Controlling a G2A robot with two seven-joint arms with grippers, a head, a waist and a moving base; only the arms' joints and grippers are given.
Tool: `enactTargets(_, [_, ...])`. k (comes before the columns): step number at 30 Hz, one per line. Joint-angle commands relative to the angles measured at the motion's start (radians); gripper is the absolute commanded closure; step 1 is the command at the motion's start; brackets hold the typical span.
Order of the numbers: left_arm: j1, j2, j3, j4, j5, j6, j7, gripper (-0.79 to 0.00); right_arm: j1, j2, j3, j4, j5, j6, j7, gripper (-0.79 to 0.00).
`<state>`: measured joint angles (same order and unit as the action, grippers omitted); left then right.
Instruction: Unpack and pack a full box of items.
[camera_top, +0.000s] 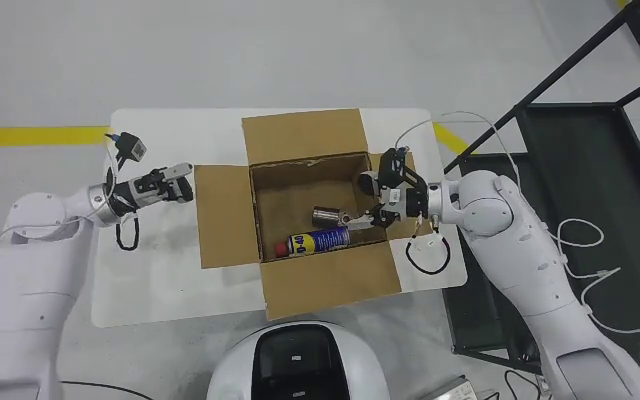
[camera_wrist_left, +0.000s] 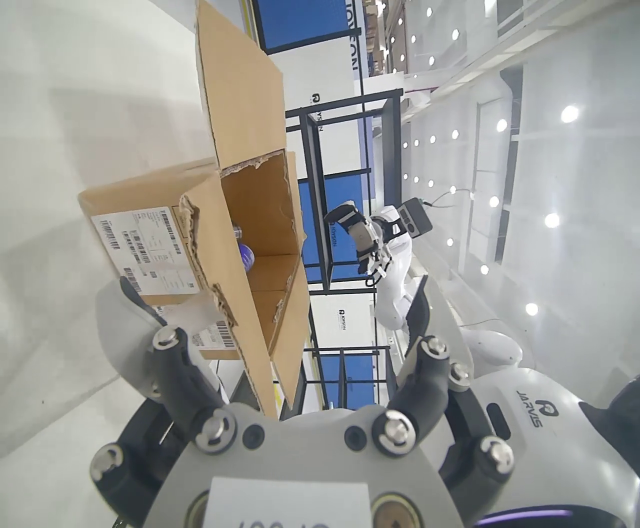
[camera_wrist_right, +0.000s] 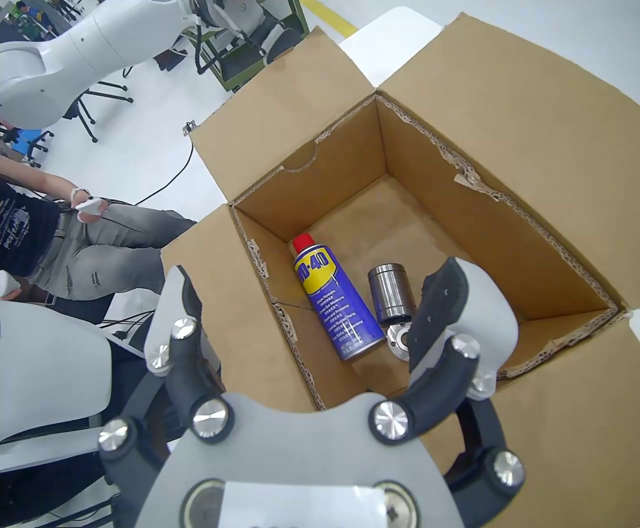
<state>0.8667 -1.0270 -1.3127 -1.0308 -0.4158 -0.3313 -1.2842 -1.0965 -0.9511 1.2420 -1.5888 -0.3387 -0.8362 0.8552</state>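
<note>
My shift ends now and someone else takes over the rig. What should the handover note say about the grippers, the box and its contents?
The box stands open on the table with all four flaps folded out. The spray can, the metal cylinder and a small round metal flange lie close together on its floor.
The left gripper is open and empty, beside the box's left flap.
The right gripper is open and empty, over the box's right edge and pointing nearly level across it.
Done: the box is opened.
Left: all three items are in the box and none is gripped. The right gripper looks best placed to take the cylinder first.
</note>
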Motion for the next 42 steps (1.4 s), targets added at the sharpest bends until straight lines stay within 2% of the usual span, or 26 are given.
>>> enactTargets(1, [-0.027,-0.008,0.028,0.037,-0.012,0.001,-0.002,-0.785,0.0,0.0,0.0,0.0,0.0,0.0,0.0,-0.785])
enactTargets(3, [-0.053,-0.017,0.05,0.07,-0.029,-0.003,-0.01,-0.785,0.0,0.0,0.0,0.0,0.0,0.0,0.0,-0.785])
enactTargets(16, [-0.053,-0.017,0.05,0.07,-0.029,-0.003,-0.01,-0.785,0.0,0.0,0.0,0.0,0.0,0.0,0.0,-0.785])
enactTargets(19, [-0.051,-0.017,0.05,0.067,-0.028,-0.002,-0.004,-0.785,-0.004,0.001,0.006,0.011,0.019,0.037,-0.021,-0.785])
enactTargets(23, [-0.01,-0.01,0.043,0.003,-0.014,0.011,0.008,-0.785,-0.007,0.009,0.038,0.073,0.185,0.059,-0.003,-0.785])
enactTargets(28, [0.023,-0.015,0.072,-0.037,0.002,0.027,0.049,-0.785,-0.015,0.031,0.12,0.18,0.341,0.076,0.062,-0.785])
enactTargets(32, [0.027,-0.025,0.091,-0.074,-0.087,0.037,0.029,-0.785,-0.029,0.045,0.174,0.283,0.495,0.124,0.12,-0.785])
enactTargets(37, [-0.014,-0.032,0.101,-0.12,-0.153,0.044,-0.019,-0.785,-0.04,0.053,0.208,0.409,0.617,0.154,0.169,-0.785])
enactTargets(42, [-0.078,-0.059,0.191,-0.118,-0.158,0.09,-0.009,-0.785,-0.018,0.05,0.197,0.55,0.658,0.157,0.181,-0.785])
